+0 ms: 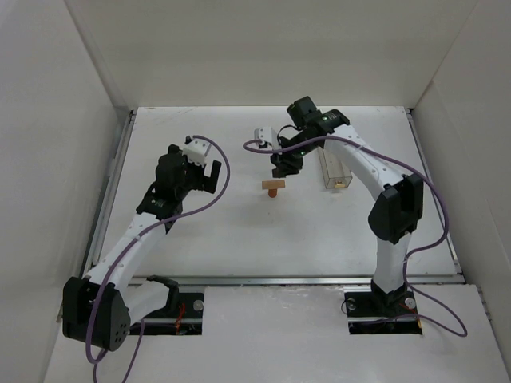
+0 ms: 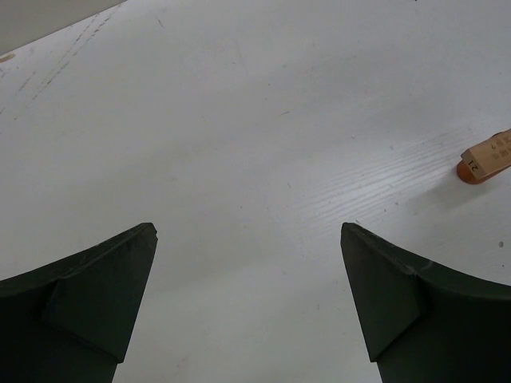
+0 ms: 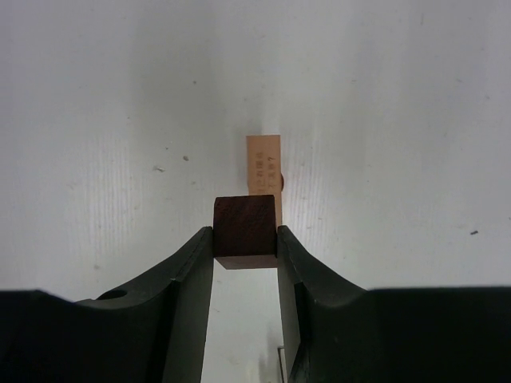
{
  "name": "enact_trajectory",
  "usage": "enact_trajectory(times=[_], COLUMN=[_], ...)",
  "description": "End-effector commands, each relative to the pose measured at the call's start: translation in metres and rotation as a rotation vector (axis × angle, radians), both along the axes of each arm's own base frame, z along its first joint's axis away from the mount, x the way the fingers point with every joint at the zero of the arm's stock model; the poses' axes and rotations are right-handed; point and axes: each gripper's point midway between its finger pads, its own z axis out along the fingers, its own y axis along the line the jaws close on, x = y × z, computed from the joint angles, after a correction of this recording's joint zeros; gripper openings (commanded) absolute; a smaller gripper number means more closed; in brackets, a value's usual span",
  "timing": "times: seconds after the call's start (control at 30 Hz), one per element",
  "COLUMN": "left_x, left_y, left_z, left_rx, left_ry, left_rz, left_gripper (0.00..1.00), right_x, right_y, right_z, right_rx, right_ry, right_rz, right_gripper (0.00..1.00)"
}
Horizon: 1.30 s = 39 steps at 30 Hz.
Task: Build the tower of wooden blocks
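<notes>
A pale tan flat bar [image 1: 273, 185] lies across an orange-brown round piece [image 1: 274, 192] at the table's middle. The bar also shows in the right wrist view [image 3: 263, 164] and at the right edge of the left wrist view [image 2: 489, 152], with the round piece [image 2: 471, 172] under it. My right gripper [image 3: 246, 231] is shut on a dark red-brown block [image 3: 246, 231] and holds it just above and behind the bar; in the top view the right gripper [image 1: 285, 166] hides the block. My left gripper [image 1: 204, 171] is open and empty, to the left of the stack; the left wrist view [image 2: 249, 231] shows bare table between its fingers.
A clear plastic rectangular box [image 1: 334, 166] lies to the right of the stack, beside my right arm. White walls [image 1: 72, 120] close in the table on the left, back and right. A metal rail [image 1: 295, 280] runs along the table's near edge.
</notes>
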Motion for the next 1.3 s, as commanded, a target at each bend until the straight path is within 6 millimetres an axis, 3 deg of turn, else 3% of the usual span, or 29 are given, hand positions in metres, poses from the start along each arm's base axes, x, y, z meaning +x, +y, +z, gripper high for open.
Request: enact_trajectory(times=[0.0, 0.07, 0.1, 0.2, 0.43, 0.87, 1.27], left_x=[-0.004, -0.006, -0.006, -0.008, -0.008, -0.007, -0.006], left_y=[-0.002, -0.002, -0.002, -0.001, 0.002, 0.003, 0.006], left_z=[0.012, 0.008, 0.008, 0.007, 0.004, 0.001, 0.002], left_rx=[-0.023, -0.021, -0.021, -0.021, -0.011, -0.001, 0.014], left_ry=[-0.039, -0.031, -0.031, -0.031, -0.024, -0.018, -0.022], left_rz=[-0.019, -0.019, -0.019, -0.019, 0.000, -0.003, 0.012], left_gripper=[1.00, 1.00, 1.00, 1.00, 1.00, 1.00, 1.00], right_x=[-0.022, -0.022, -0.021, -0.012, -0.001, 0.014, 0.015], right_y=[0.014, 0.023, 0.023, 0.034, 0.031, 0.030, 0.028], right_z=[-0.006, -0.011, -0.023, -0.025, -0.040, -0.034, -0.048], right_rx=[0.019, 0.011, -0.002, -0.022, -0.081, -0.096, -0.119], right_ry=[0.030, 0.020, 0.044, 0.011, 0.015, -0.055, -0.037], right_rz=[0.124, 0.141, 0.141, 0.128, 0.041, 0.012, 0.010], right_gripper=[0.00, 0.00, 0.00, 0.00, 0.00, 0.00, 0.00])
